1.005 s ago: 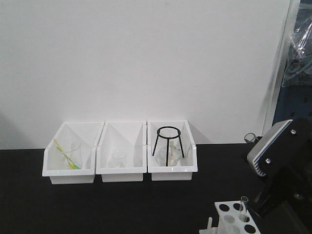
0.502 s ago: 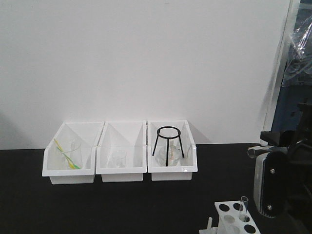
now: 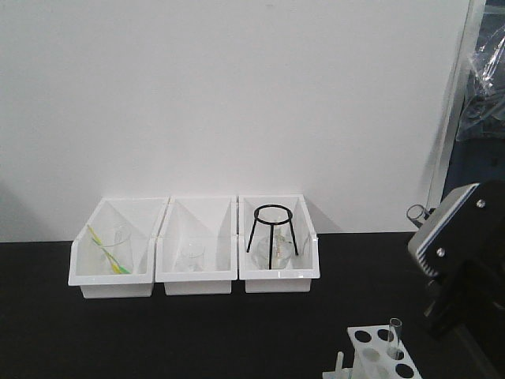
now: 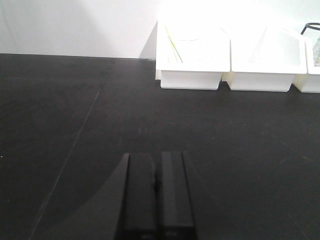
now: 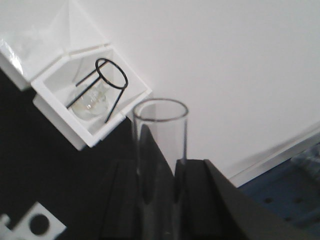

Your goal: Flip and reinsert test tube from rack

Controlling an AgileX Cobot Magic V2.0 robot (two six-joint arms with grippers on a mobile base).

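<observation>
One test tube [image 5: 160, 132] is clamped in the right gripper [image 5: 159, 175], raised beside the rack [image 3: 374, 348]; the wrist has rolled from upright back to a tilt. The flip looks unfinished, and the left gripper [image 4: 155, 195] rests closed, empty

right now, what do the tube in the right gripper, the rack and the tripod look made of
The test tube in the right gripper looks like clear glass: see-through, glossy rim. The rack seems white plastic, matte, with round holes. The tripod: thin black rods, likely painted metal.
</observation>
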